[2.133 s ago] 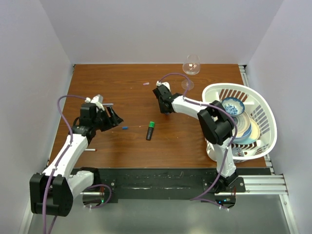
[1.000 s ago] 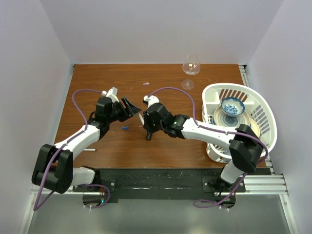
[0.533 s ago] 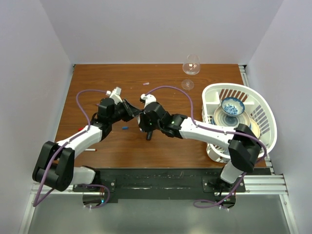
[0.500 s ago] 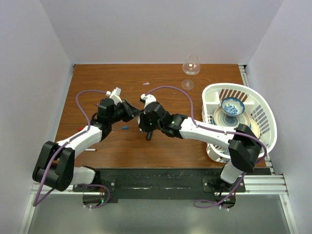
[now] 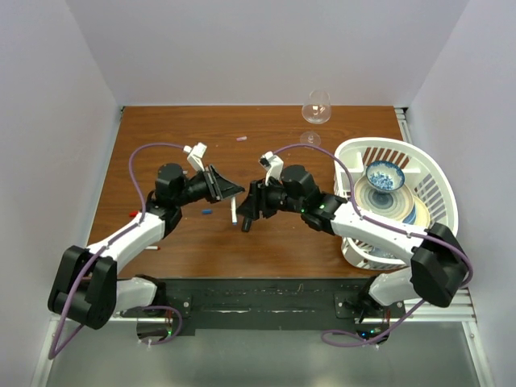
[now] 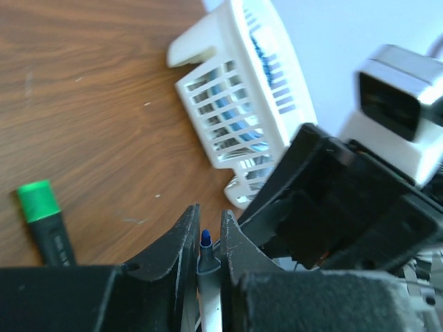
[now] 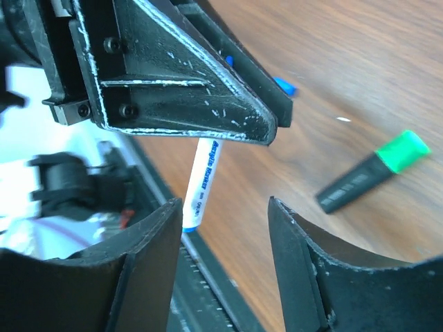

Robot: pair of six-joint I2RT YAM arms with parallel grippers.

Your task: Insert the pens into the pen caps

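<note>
- The white pen is clamped between the fingers of the left claw. It hangs below them, clear of the wood. In the left wrist view you see its blue tip between the fingertips.
- The black marker, green at one end, lies flat on the table just beside the hanging pen. In the top view the right claw partly covers it.
- The blue cap lies near the pen on the left arm's side. The red cap lies toward the left edge, and the pink cap well apart toward the back.
- The table is brown wood, with plain pale walls on three sides.
- A white basket holding dishes stands at the right edge. A wine glass stands at the back.
- The left arm reaches in from the left, its claw pointing at the table's centre.
- The right arm stretches across to the centre. The right claw faces the left one, its jaws wide apart and holding nothing.
</note>
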